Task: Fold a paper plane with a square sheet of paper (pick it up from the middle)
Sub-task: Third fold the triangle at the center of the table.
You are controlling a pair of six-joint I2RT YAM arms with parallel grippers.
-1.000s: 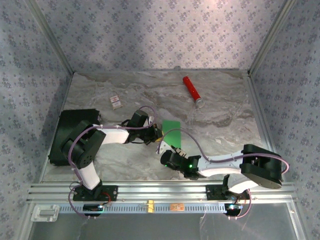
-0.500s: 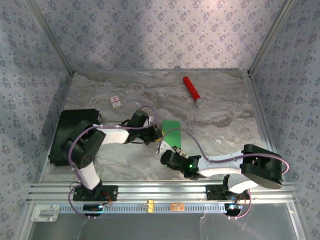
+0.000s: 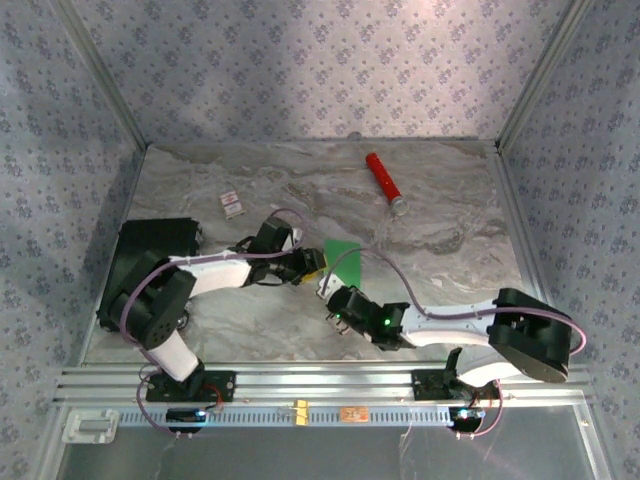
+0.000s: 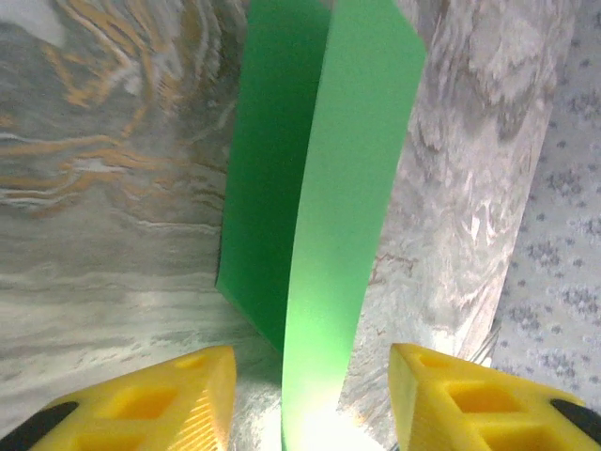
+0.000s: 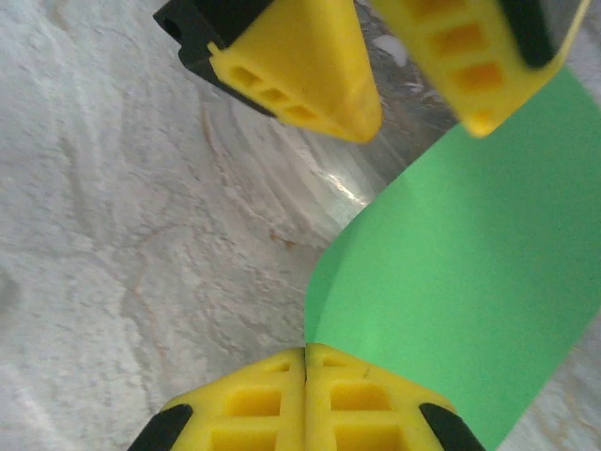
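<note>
Sheet: the square sheet of paper [image 3: 342,252] is bright green and bent into a lifted curl, one part flat on the marble table [image 3: 450,230] and one strip rising off it.
Where: near the middle of the table in the top view, with the red cylinder [image 3: 384,183] well apart at its 1 o'clock.
Left jaws: the left gripper [image 4: 312,366] is at the sheet's 8 o'clock. Its yellow fingers [image 4: 188,390] stand apart with the raised strip between them, and neither finger visibly presses it.
Right jaws: the right gripper [image 5: 305,362] is at the sheet's 6 o'clock. Its fingers are pressed together, and the sheet's near edge runs into their seam, so it looks pinched there.
Handling: the sheet is probably very light, limp and springy. It bows under its own curl and would slide easily on the smooth marble.
Hold: an edge or fold line suits a two-finger pinch best, with the other arm steadying the sheet near the middle.
Risk: a hard squeeze or sideways tug could leave a stray crease or a tear, and a thin edge can slip out.
</note>
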